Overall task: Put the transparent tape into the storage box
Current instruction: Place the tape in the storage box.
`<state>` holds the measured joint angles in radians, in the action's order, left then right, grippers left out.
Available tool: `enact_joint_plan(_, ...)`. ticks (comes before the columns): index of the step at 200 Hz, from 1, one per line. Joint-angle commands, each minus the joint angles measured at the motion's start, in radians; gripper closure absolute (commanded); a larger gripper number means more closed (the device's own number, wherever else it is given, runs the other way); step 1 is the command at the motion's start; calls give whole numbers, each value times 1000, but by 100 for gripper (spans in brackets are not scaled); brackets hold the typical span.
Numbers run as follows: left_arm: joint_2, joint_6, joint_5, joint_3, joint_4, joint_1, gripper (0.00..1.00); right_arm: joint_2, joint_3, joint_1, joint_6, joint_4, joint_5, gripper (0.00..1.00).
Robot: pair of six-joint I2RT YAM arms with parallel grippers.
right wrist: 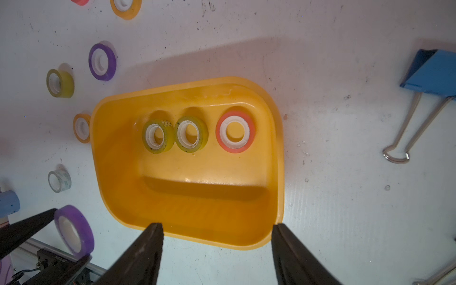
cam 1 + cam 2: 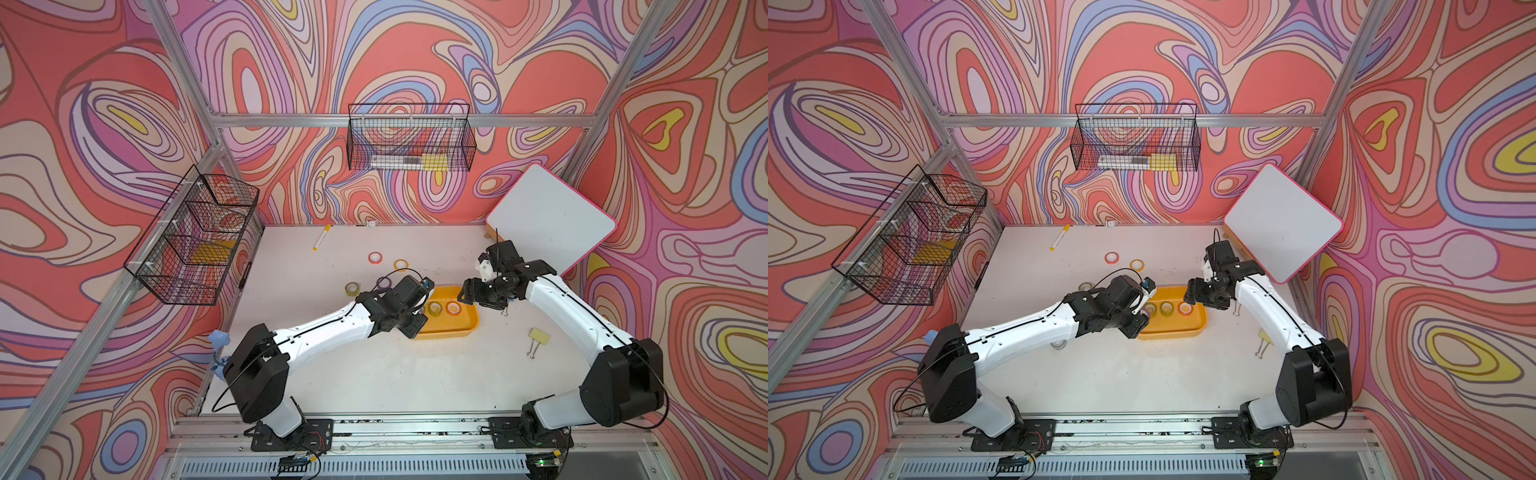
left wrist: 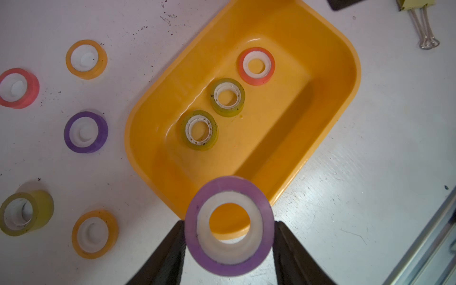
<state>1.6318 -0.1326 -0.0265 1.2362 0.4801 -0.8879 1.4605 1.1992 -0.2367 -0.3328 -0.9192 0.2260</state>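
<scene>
At left tool, tape hole faces storage box.

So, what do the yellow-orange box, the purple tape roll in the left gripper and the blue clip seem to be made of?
The storage box looks like moulded plastic, glossy: highlights run along its walls. The purple tape roll seems tinted plastic film wound on a matte white core, probably plastic. The blue binder clip looks like painted sheet metal, with shiny wire handles.
</scene>
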Motion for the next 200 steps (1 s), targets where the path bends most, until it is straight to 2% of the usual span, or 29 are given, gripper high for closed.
enact_joint_plan(1,70,43,23,54,11,7,42,-26,-18,5,-8,24,7,29)
enact_joint_plan(86,217,30,31,74,-43,9,42,13,-6,11,8,36,13,29)
enact_joint_plan(156,270,28,28,68,-82,11,42,11,-7,20,12,27,12,29)
enact_joint_plan(200,279,26,18,59,-84,12,35,-3,-5,23,12,17,6,29)
